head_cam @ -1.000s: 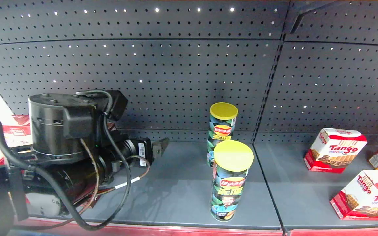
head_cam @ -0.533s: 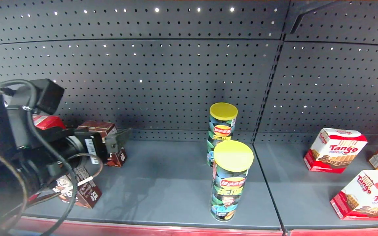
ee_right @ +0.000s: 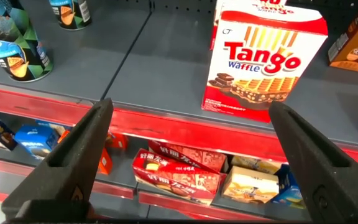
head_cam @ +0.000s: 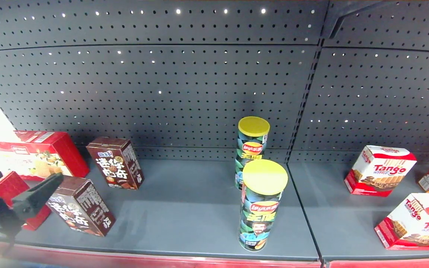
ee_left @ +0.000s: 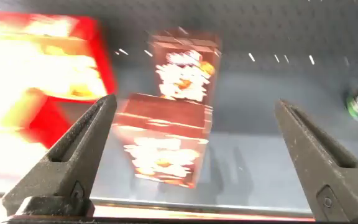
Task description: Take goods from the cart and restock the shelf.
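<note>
In the head view my left gripper [head_cam: 13, 186] sits at the shelf's [head_cam: 199, 208] front left corner, open and holding nothing. Just beyond it stands a brown snack box [head_cam: 82, 204], with a second brown box [head_cam: 117, 162] farther back. The left wrist view has the near brown box [ee_left: 163, 146] between the spread fingers [ee_left: 73, 162], apart from both. My right gripper [ee_right: 194, 165] is open too, out in front of the shelf's red front edge [ee_right: 166, 121], below a Tango wafer box [ee_right: 263, 59].
Two yellow-lidded chip cans [head_cam: 261, 204] [head_cam: 253, 149] stand mid-shelf, one behind the other. Red boxes [head_cam: 39, 152] fill the left end; Tango boxes [head_cam: 380, 169] [head_cam: 415, 219] lie on the right bay. Bare shelf lies between brown boxes and cans. A lower shelf holds packets [ee_right: 179, 171].
My left arm has drawn back to the left and out of the shelf, uncovering the two brown boxes and the red boxes. The cans and Tango boxes have not moved.
</note>
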`<state>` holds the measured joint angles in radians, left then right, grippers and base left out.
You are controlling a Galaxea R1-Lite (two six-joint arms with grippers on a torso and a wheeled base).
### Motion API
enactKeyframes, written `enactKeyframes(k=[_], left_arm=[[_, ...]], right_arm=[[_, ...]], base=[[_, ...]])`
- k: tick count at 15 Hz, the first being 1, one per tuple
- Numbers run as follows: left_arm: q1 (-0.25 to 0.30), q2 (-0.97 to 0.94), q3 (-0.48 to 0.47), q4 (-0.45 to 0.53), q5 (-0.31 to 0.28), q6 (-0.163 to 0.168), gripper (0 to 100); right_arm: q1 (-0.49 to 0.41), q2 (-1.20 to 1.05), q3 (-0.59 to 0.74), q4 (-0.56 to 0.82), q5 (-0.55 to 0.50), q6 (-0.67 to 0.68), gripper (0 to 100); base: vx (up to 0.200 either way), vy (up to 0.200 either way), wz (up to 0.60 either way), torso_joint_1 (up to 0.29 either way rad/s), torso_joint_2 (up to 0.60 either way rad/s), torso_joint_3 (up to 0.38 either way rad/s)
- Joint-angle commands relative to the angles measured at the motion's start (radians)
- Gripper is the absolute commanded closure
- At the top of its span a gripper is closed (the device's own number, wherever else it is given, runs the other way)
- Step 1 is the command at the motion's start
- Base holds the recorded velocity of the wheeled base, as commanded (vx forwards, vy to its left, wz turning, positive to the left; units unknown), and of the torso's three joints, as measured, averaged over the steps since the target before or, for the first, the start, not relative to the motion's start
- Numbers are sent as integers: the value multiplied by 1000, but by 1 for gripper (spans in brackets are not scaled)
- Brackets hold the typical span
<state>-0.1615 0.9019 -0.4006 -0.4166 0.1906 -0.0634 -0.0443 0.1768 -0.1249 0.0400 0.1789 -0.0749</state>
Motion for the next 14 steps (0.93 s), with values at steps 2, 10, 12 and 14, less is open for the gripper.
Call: enactKeyframes(k=[2, 10, 12, 14], left_arm=[[108, -192, 71, 5, -2, -4, 0], [126, -761, 249, 397, 4, 109, 0], [163, -902, 252, 581, 1, 99, 0], [163, -900, 260, 562, -2, 91, 0]], right_arm=[[0, -2, -10, 0, 1, -2, 0], [-3, -37, 48, -3, 2, -2, 0], [-3, -99, 83, 0, 4, 0, 0], [-2, -100, 91, -14, -3, 0, 0]], base=[[0, 0, 0, 0, 0, 0], [0, 0, 0, 0, 0, 0], [0, 0, 0, 0, 0, 0], [0, 0, 0, 0, 0, 0]])
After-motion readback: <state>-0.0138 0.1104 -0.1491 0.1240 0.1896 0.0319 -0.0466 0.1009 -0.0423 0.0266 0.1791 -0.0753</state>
